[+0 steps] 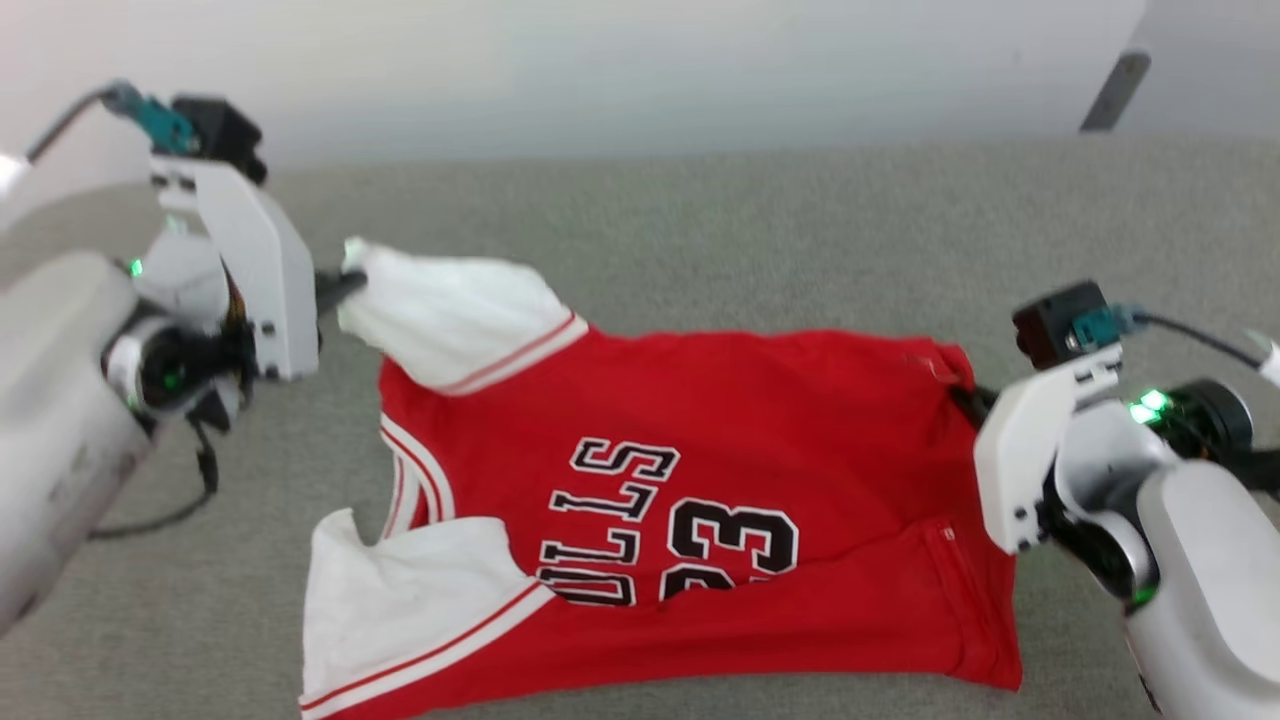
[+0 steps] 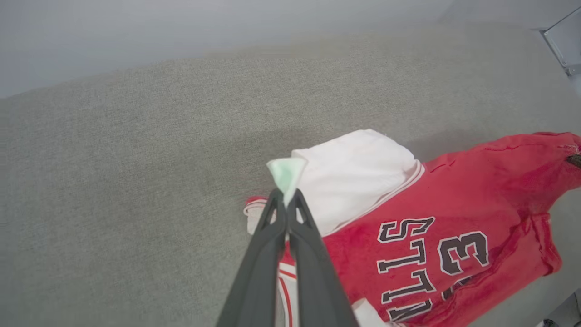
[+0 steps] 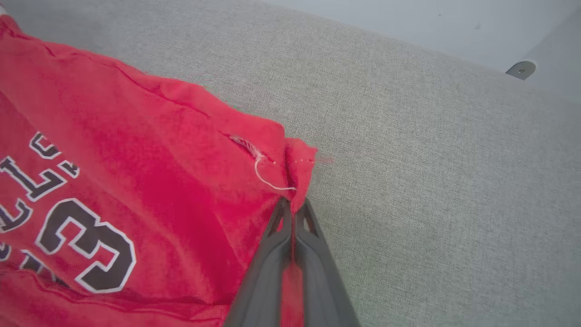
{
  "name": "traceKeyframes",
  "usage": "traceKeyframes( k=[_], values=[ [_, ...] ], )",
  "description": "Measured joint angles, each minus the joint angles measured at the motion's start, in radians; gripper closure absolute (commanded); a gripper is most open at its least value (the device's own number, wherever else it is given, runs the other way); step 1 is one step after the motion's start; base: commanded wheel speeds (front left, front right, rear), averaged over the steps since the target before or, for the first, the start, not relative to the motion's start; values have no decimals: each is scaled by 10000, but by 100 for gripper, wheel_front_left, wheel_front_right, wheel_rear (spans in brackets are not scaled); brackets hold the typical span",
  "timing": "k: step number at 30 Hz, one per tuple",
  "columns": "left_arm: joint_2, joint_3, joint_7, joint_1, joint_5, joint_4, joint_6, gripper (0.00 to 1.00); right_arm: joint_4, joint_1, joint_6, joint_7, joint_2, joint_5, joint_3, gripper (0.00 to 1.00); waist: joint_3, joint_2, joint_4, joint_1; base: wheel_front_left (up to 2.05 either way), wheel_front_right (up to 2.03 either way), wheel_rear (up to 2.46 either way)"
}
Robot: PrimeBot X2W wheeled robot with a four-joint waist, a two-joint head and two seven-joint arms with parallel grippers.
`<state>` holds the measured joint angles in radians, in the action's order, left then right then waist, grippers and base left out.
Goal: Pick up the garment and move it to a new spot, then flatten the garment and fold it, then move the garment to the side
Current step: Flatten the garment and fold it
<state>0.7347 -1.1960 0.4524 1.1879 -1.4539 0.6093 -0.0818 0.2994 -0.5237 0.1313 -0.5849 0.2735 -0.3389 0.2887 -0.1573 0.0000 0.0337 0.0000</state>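
Grey woven fabric surface (image 1: 720,220), flat, fine even weave, spanning full width. Pale plain wall (image 1: 600,70) directly behind far edge. Slim grey metal bar (image 1: 1116,90), tilted, beyond far right corner, against wall; kind unclear. In right wrist view, small round metal fitting (image 3: 521,69) past far edge, w/ dark centre dot.

We look down on a worktop (image 1: 760,210) covered in grey woven fabric (a pale wall rises behind its far edge). On it lies the garment (image 1: 820,430), red with white sleeves and striped trim, spread sideways with its collar toward our left. A fold along its near side covers part of the black lettering.
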Motion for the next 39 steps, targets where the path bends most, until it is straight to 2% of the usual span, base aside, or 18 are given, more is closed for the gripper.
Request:
traceKeyframes(
  k=[10,17,27,34,35,36,38,39],
  values=[
    [1570,-337,117,-2176,-500,-3570,1875,100,-917,1621,0,-107,522,-393,224,100,1037,0,-299,0,0,0,0],
    [1856,-529,-355,-3729,-857,-4684,2592,100,-1298,2496,0,-180,573,-506,119,100,1215,0,-309,0,0,0,0],
    [1590,-575,-851,-4740,-1195,-4305,2652,100,-1398,3460,0,-594,205,-284,-380,100,1237,0,-144,0,0,0,0],
    [1618,-579,-1057,-5154,-1312,-3904,2642,100,-1436,3935,0,-700,17,-136,-669,100,1278,0,-65,1,0,0,0],
    [1613,-581,-1104,-5204,-1312,-3843,2602,98,-1434,3966,0,-700,-12,-127,-692,100,1285,0,-57,0,0,0,0],
    [1607,-573,-1129,-5238,-1340,-3789,2591,85,-1432,3979,0,-700,-38,-123,-715,100,1294,0,-50,0,0,0,0],
    [1592,-554,-1175,-5277,-1369,-3708,2564,80,-1427,4008,0,-696,-75,-113,-742,100,1314,0,-40,0,0,0,0],
    [1578,-548,-1262,-5288,-1356,-3682,2543,70,-1404,4042,0,-694,-98,-109,-757,100,1325,0,-38,0,0,0,0]
  ],
)
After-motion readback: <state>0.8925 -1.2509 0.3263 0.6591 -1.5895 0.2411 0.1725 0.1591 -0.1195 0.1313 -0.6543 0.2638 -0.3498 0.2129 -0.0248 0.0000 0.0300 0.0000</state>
